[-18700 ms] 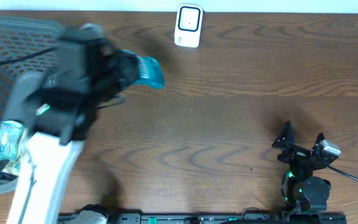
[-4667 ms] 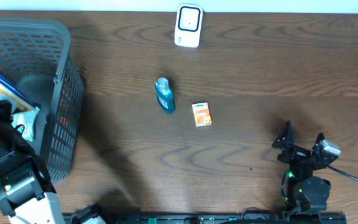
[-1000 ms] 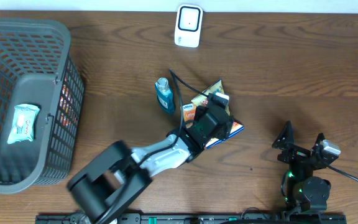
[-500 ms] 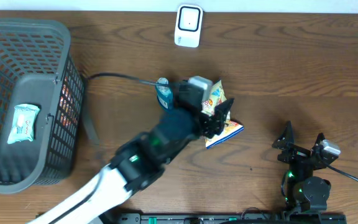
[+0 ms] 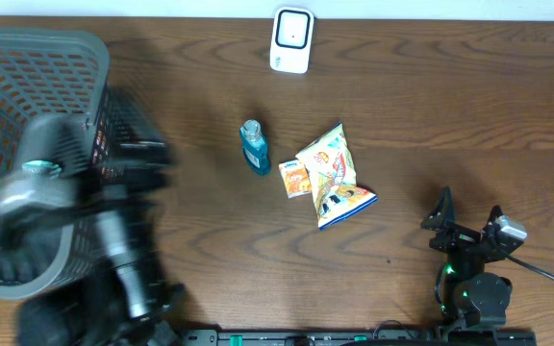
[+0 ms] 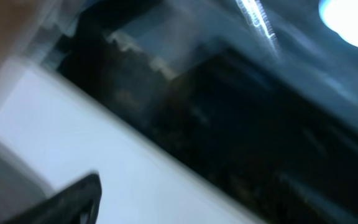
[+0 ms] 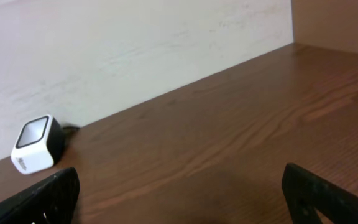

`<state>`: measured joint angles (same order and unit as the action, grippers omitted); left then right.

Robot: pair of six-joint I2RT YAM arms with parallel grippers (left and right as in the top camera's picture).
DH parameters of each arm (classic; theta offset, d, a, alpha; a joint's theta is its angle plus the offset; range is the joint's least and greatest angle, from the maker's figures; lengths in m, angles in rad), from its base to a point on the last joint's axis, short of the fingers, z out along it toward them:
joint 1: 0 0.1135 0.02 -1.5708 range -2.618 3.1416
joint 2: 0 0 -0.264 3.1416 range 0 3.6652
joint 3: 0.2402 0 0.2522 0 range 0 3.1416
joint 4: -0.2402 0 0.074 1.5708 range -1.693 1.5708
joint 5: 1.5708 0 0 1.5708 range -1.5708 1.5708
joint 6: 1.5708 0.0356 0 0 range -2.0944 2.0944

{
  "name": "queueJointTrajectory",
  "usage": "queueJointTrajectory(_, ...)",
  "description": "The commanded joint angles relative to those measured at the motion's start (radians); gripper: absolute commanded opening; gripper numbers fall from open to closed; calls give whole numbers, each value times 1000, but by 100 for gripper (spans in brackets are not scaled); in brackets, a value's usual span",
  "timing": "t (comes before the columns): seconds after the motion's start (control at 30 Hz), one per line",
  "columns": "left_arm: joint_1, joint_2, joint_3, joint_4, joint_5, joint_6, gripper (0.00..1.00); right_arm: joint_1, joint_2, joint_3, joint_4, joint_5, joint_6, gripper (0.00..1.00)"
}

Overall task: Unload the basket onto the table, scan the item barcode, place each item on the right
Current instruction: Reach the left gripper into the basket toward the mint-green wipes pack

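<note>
The white scanner [image 5: 292, 40] stands at the far edge of the table [image 5: 469, 96], with its face turned out to the room so a barcode can be held up to it. Three things lie in the middle of the table, well apart from the scanner: a blue bottle [image 5: 253, 147], a small orange box [image 5: 294, 178] and a snack bag [image 5: 333, 178]. The box touches the left side of the bag. They are set side by side, most likely so a gripper can reach each one alone.

The left arm [image 5: 113, 250] is a big blur over the near right side of the gray basket [image 5: 65, 38] on the left. It moves too fast to show the left gripper. Its own camera shows smears and one dark finger [image 6: 73, 198], and the jaws are apart.

The right gripper [image 5: 467, 213] sits near the right corner with its jaws spread wide and nothing in them. It looks parked out of the way.
</note>
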<state>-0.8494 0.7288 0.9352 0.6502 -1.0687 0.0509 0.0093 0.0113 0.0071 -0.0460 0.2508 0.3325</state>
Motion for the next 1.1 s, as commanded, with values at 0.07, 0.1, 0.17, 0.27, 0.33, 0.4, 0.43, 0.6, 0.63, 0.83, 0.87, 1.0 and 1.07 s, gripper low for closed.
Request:
queueJointTrajectory(0.07,174,1,6,191,-365,406,82,-4,-5,-1,-5,2,3,99)
queueJointTrajectory(0.1,211,2,6,171,-365,405,82,-4,-5,-1,-5,2,3,99)
queueJointTrajectory(0.17,275,13,6,119,-364,405,83,-4,-5,-1,-5,2,3,99)
queueJointTrajectory(0.27,344,62,6,56,-354,405,87,-4,-5,-1,-5,2,3,99)
queueJointTrajectory(0.33,375,104,6,40,-354,405,90,-4,-5,-1,-5,2,3,99)
queueJointTrajectory(0.4,428,190,6,35,-354,405,94,-4,-5,-1,-5,2,3,99)
queueJointTrajectory(0.43,450,225,6,35,-353,405,95,-4,-5,-1,-5,2,3,99)
queueJointTrajectory(0.6,536,356,6,35,-334,406,97,-4,-5,-1,-5,2,3,99)
queueJointTrajectory(0.63,552,379,6,35,-331,406,98,-4,-5,-1,-5,2,3,99)
queueJointTrajectory(0.83,663,500,6,35,-269,405,98,-4,-5,-1,-5,2,3,99)
queueJointTrajectory(0.87,681,513,6,35,-246,404,98,-4,-5,-1,-5,2,3,99)
queueJointTrajectory(1.0,711,536,6,34,-173,385,98,-4,-5,-1,-5,2,3,99)
queueJointTrajectory(1.07,716,539,6,29,-137,352,98,-4,-5,-1,-5,2,3,99)
